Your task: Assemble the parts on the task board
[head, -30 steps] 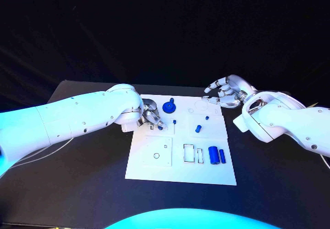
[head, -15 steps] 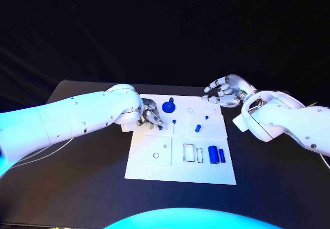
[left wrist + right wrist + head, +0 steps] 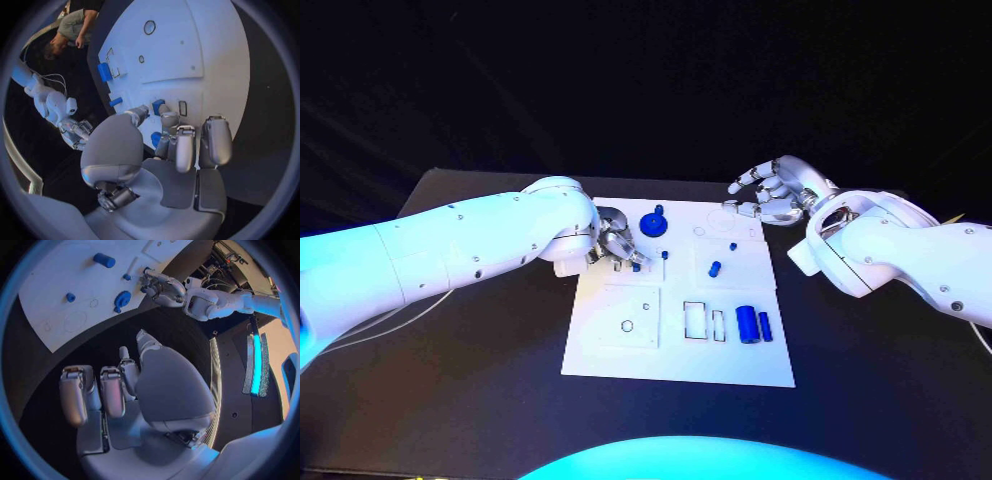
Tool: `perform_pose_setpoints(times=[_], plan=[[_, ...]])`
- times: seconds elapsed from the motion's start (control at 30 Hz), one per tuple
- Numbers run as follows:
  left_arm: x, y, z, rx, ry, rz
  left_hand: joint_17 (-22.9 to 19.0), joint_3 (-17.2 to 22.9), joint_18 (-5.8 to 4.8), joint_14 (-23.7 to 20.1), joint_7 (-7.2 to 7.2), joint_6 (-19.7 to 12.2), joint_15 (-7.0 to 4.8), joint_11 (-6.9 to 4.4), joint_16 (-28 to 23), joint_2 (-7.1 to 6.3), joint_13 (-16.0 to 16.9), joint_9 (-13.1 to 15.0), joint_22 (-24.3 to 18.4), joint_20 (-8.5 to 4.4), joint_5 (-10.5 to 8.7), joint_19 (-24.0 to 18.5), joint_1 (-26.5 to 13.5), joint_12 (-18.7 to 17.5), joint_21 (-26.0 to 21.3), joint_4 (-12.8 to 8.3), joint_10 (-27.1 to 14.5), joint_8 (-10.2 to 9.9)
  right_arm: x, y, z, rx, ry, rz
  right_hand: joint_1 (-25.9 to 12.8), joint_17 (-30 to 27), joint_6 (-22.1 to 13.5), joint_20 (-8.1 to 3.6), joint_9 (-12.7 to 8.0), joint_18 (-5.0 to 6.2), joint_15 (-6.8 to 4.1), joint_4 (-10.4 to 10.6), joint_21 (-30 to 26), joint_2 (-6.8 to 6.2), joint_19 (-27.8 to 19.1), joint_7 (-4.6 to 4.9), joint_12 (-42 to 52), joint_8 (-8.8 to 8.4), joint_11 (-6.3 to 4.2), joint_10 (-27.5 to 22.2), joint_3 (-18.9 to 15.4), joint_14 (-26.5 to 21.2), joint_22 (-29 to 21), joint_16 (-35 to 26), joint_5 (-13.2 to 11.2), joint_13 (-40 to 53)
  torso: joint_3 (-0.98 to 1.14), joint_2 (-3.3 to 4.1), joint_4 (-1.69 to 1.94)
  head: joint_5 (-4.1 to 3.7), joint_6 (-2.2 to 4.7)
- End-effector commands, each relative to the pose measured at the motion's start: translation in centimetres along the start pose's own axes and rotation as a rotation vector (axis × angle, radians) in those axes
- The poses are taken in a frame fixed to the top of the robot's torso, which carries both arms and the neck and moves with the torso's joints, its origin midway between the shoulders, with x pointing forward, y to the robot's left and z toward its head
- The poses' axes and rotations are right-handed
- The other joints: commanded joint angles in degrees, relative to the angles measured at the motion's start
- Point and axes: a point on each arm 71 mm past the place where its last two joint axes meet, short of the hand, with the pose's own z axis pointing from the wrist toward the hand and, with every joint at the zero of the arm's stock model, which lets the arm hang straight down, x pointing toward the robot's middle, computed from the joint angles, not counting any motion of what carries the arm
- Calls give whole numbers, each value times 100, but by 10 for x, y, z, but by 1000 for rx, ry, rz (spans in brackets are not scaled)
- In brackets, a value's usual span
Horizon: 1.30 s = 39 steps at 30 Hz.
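Observation:
The white task board (image 3: 678, 345) lies mid-table. My left hand (image 3: 616, 245) hovers at its far left edge above a small blue part (image 3: 157, 106), thumb and finger apart, low over the board (image 3: 187, 45). On the board lie a round blue part (image 3: 656, 222), a short peg (image 3: 714, 268), a tiny stud (image 3: 734, 245) and two blue bars (image 3: 749, 325). My right hand (image 3: 770, 194) hangs off the far right corner, fingers loosely curved and apart, holding nothing. The right wrist view shows this hand (image 3: 119, 390) above the dark table beside the board (image 3: 44, 295).
Black table (image 3: 473, 380) surrounds the board on all sides. Outlined slots (image 3: 629, 318) mark the board's near half. My left forearm (image 3: 459, 255) crosses the table's left side and my right forearm (image 3: 906, 255) the right side.

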Motion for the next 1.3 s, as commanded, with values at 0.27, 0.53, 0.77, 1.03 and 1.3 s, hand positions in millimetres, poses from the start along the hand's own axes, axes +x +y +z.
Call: perform_pose_setpoints(times=[0.27, 0.53, 0.77, 1.03, 1.3], plan=[[0, 3, -8, 18, -9, -9, 1456, -194, -51, 562, 25, 8, -27, 3, 15, -6, 4, 24, -5, 8, 11, 46, -136, 39, 7, -1, 42, -36, 0, 0, 0, -10, 8, -4, -44, 1098, -37, -34, 8, 71, -38, 8, -37, 29, 419, -15, 1, 18, -9, 14, 27, 513, 1226, -35, 16, 384, -5, -4, -1, -8, 33], [-18, -1, -23, 50, -37, -31, 1413, -259, -51, 542, 41, -66, -23, 13, -13, 42, -67, 12, -3, 7, 18, 46, -15, -16, 5, -16, -22, -117, -1, -2, 1, -4, 3, -6, -44, 1098, -37, -34, 8, 71, -38, 8, -37, 29, 419, -15, 1, 18, -9, 14, 27, 513, 1226, -35, 16, 384, -3, -9, 7, -28, 79], [-51, -5, -45, 65, -88, -23, 1387, -300, -47, 530, 56, -96, -15, 25, -30, 64, -100, -6, -19, 9, 18, 37, 6, -41, -4, -9, -52, -167, -2, -4, 1, -1, 3, -7, -56, 1095, -52, -34, 9, 69, -38, 10, -29, 27, 422, -14, 10, 35, -8, 23, 33, 513, 1231, -36, 10, 391, 9, -7, 6, -20, 112], [-76, 5, -44, 18, -96, -27, 1363, -341, -46, 518, 74, -117, -1, 42, -46, 116, -140, -24, -33, 19, 19, 25, 24, -74, -14, -7, -98, -217, -2, -4, 2, 0, 3, -8, -56, 1095, -52, -34, 9, 69, -38, 10, -29, 27, 422, -14, 10, 35, -8, 23, 33, 513, 1231, -36, 10, 391, 4, -2, 12, 11, 153], [-79, 14, -27, -50, -92, 15, 1340, -368, -40, 506, 85, -128, 9, 53, -62, 139, -181, -31, -60, 24, 18, 6, 34, -105, -29, -5, -139, -241, -1, -3, 2, -2, 5, -8, -56, 1095, -52, -34, 9, 69, -38, 10, -29, 27, 422, -14, 10, 35, -8, 23, 33, 513, 1231, -36, 10, 391, -5, 8, 3, 23, 161]])
